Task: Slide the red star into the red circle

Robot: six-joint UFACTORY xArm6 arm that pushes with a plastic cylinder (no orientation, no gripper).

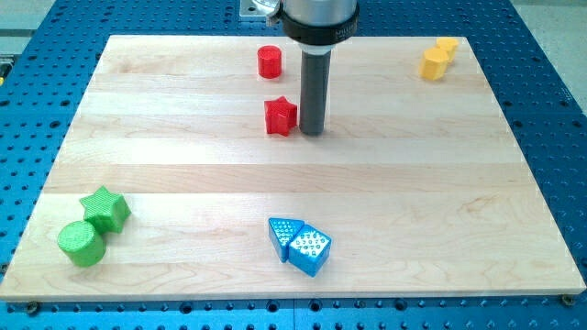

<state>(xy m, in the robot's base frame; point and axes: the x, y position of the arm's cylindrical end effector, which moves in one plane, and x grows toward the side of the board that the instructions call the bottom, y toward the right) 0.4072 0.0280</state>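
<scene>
1. Camera view, centre: my tip point(313, 132) rests on the pale wooden board point(183, 137), its dark rod dropping from the arm's housing at the view's top. The rod has nothing to open or close and holds nothing; it only stands against the board.
2. The red star point(281, 116) sits just at the tip's 9 o'clock, so close that touching cannot be ruled in or out.
3. The red circle point(269, 61), a short cylinder, stands at the star's 12 o'clock, near it but apart, slightly toward the view's left.
4. At the board's 1 o'clock corner, two yellow blocks point(437, 59) sit pressed together; their shapes are hard to make out.
5. At 7 o'clock, a green star point(105, 207) touches a green cylinder point(82, 243) below it.
6. At 6 o'clock, two blue blocks point(300, 244) with dotted tops lie side by side, touching.
</scene>
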